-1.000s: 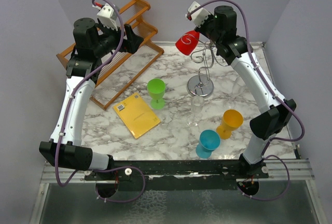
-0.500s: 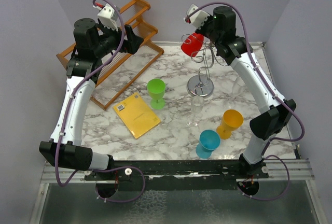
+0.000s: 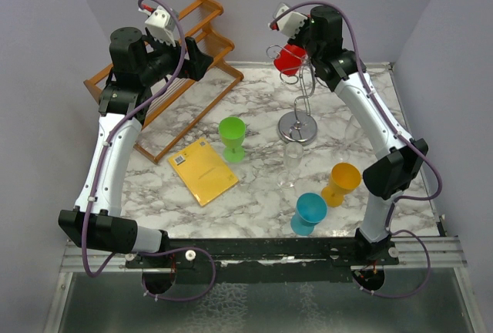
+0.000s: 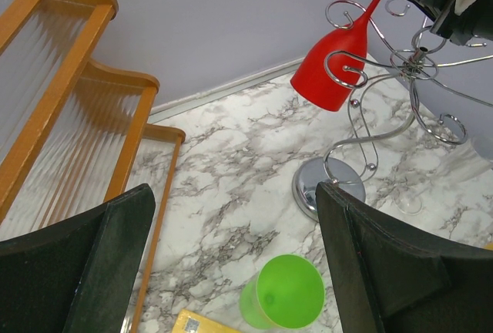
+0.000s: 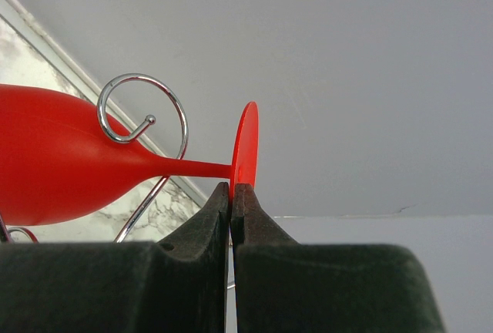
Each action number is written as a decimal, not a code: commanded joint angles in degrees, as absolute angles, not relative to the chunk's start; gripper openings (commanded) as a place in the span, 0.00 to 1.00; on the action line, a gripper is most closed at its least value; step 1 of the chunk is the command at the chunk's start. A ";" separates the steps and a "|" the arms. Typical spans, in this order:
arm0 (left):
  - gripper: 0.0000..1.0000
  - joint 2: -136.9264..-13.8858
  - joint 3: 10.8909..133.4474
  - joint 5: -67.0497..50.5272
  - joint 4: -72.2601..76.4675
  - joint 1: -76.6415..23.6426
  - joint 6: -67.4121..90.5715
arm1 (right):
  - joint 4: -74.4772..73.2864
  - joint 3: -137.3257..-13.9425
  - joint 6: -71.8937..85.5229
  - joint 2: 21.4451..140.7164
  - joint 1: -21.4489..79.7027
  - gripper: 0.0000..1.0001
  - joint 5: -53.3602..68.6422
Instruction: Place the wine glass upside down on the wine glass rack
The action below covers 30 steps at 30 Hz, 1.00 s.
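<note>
The red wine glass (image 3: pixel 290 60) (image 4: pixel 333 67) (image 5: pixel 69 167) hangs tilted, bowl down and to the left, foot up. My right gripper (image 3: pixel 293 32) (image 5: pixel 231 188) is shut on the edge of its foot disc. The stem runs beside a curled arm (image 5: pixel 142 75) of the silver wine glass rack (image 3: pixel 299 126) (image 4: pixel 327 186), and the bowl rests against another scroll. My left gripper (image 3: pixel 196 59) (image 4: pixel 233 190) stands open and empty, high over the table to the left of the rack.
A slatted wooden rack (image 3: pixel 166 86) leans at the back left. In front of the silver rack stand a green cup (image 3: pixel 232 137), a clear glass (image 3: pixel 292 165), an orange cup (image 3: pixel 342 182) and a teal cup (image 3: pixel 309 212). A yellow booklet (image 3: pixel 202 170) lies nearby.
My right gripper has carried the red glass to the right and back, in among the rack's curled arms. The left arm has not moved.
</note>
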<state>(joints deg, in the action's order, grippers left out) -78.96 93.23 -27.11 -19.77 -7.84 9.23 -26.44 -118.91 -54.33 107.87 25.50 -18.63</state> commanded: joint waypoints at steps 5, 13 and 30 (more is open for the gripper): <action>0.89 -77.36 92.64 -26.36 -18.27 -7.56 8.29 | -24.23 -122.00 -54.79 110.66 25.49 0.01 -16.65; 0.89 -77.73 92.64 -26.29 -18.22 -7.56 7.90 | -24.04 -121.47 -56.95 109.77 25.99 0.01 -14.64; 0.89 -77.38 92.40 -26.43 -18.24 -7.56 8.00 | -28.41 -121.04 -61.02 106.18 26.54 0.01 -17.17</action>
